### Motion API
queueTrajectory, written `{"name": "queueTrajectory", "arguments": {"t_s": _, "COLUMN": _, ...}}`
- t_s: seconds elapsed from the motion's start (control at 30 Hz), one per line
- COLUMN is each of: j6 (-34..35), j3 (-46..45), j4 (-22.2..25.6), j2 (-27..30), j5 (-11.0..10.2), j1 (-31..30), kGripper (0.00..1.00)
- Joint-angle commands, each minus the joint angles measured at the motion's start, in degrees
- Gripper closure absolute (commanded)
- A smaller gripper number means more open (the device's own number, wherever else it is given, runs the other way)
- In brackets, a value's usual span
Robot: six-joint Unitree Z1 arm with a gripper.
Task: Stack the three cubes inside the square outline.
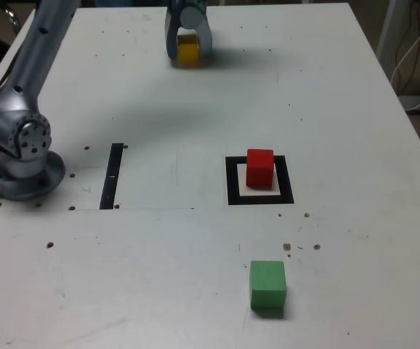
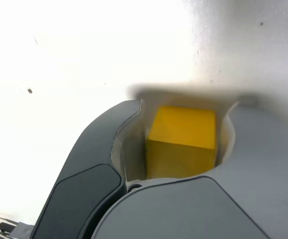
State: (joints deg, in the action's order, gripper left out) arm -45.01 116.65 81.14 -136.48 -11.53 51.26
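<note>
At the far side of the table, the yellow cube (image 1: 189, 49) (image 2: 183, 142) rests on the surface between the jaws of my gripper (image 1: 189, 57) (image 2: 180, 124). The jaws press against both of its sides, so the gripper is shut on it. The red cube (image 1: 259, 168) stands inside the square outline (image 1: 232, 182), midway between its left and right sides in the exterior view. Near the table's front edge the green cube (image 1: 268, 286) sits alone, apart from the outline.
The arm's base (image 1: 21, 156) stands at the exterior view's left, and the arm reaches over the table's far left part. A thin black strip (image 1: 112, 176) lies between the base and the outline. Cables hang beyond the table's right edge (image 1: 413, 43).
</note>
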Motion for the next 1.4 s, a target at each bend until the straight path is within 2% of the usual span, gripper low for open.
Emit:
{"name": "queueTrajectory", "arguments": {"t_s": 0.0, "j6": 0.2, "j3": -0.3, "j4": 0.2, "j2": 0.9, "j5": 0.3, "j1": -0.5, "kGripper": 0.70}}
{"name": "queueTrajectory", "arguments": {"t_s": 0.2, "j6": 0.2, "j3": -1.0, "j4": 0.5, "j2": 5.3, "j5": 0.7, "j1": -2.7, "kGripper": 0.75}}
{"name": "queueTrajectory", "arguments": {"t_s": 0.43, "j6": 2.3, "j3": -5.4, "j4": 0.5, "j2": 11.9, "j5": 1.8, "j1": -7.7, "kGripper": 0.76}}
{"name": "queueTrajectory", "arguments": {"t_s": 0.77, "j6": 12.7, "j3": -14.3, "j4": 1.1, "j2": 21.9, "j5": 1.5, "j1": -24.2, "kGripper": 0.76}}
{"name": "queueTrajectory", "arguments": {"t_s": 1.0, "j6": 20.6, "j3": -17.1, "j4": 2.1, "j2": 24.3, "j5": 2.3, "j1": -35.0, "kGripper": 0.76}}
{"name": "queueTrajectory", "arguments": {"t_s": 1.37, "j6": 32.4, "j3": -17.9, "j4": 2.7, "j2": 24.3, "j5": 4.8, "j1": -48.5, "kGripper": 0.76}}
